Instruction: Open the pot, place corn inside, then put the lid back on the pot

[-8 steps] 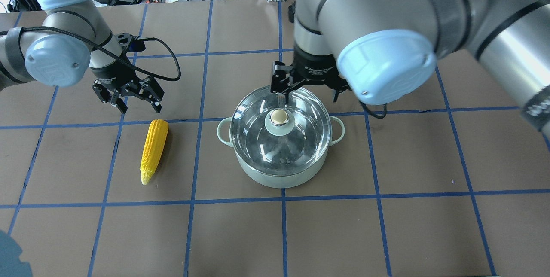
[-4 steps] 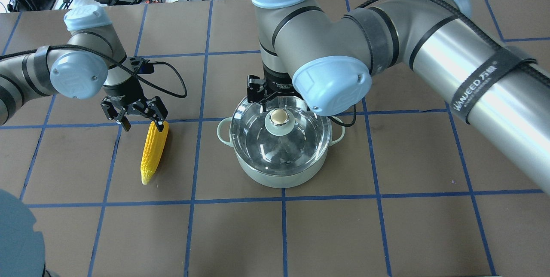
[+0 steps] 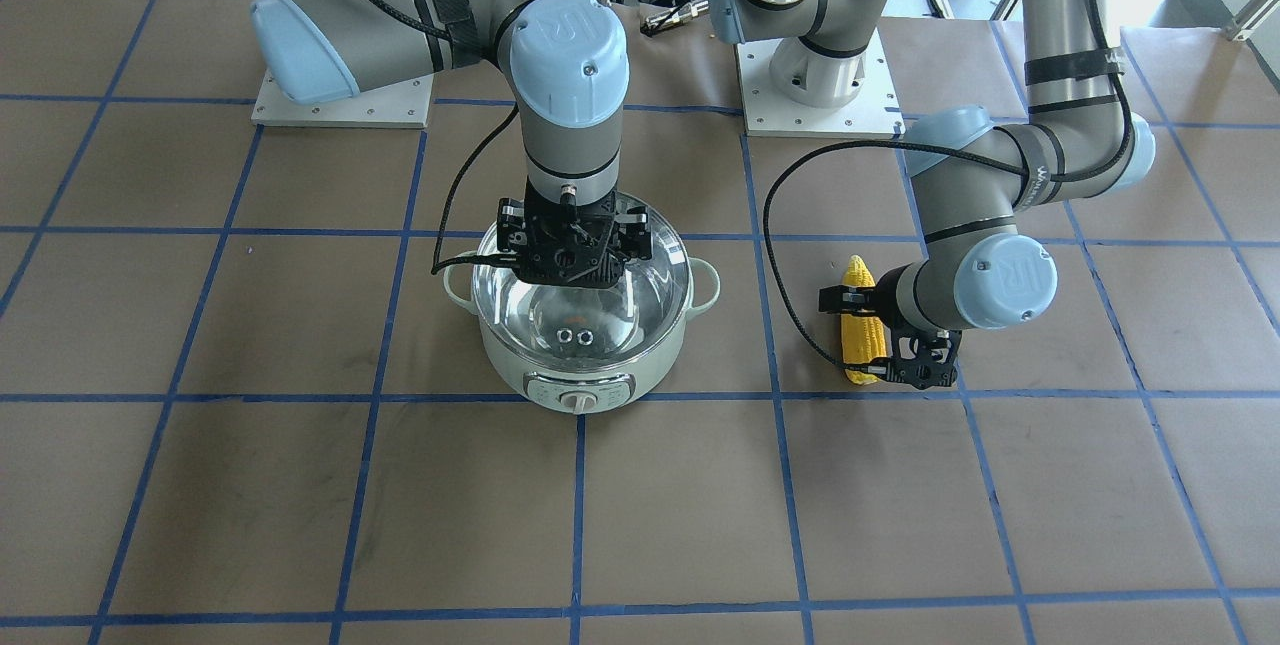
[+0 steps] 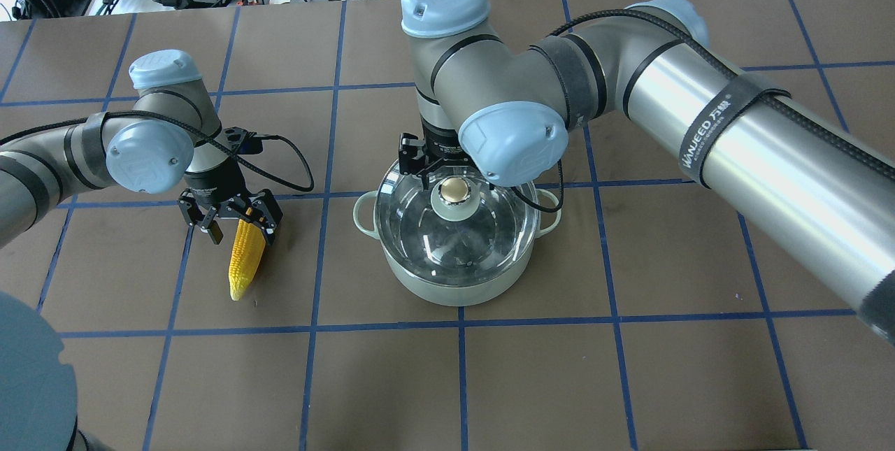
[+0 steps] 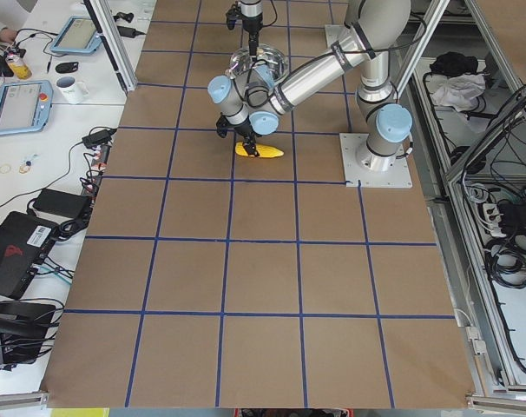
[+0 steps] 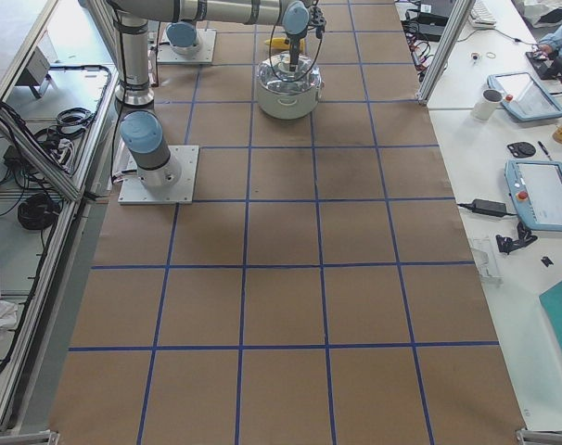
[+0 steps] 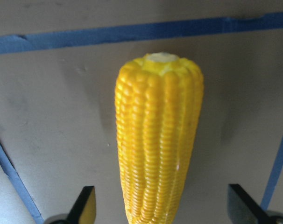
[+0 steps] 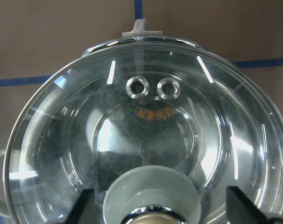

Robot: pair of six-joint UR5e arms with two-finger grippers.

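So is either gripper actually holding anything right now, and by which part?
Nothing is held. The left gripper, jaws open, straddles the corn without touching it; the right gripper, jaws open, flanks the knob of the lid.

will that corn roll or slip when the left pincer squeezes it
The corn is round, tapered and lies loose on the table, so a one-sided nudge would probably roll it. Its kernels look glossy and bumpy, likely hard plastic: stiff, light, maybe slightly slippery. The left pincer stands open astride its thicker half, so an even squeeze should hold.
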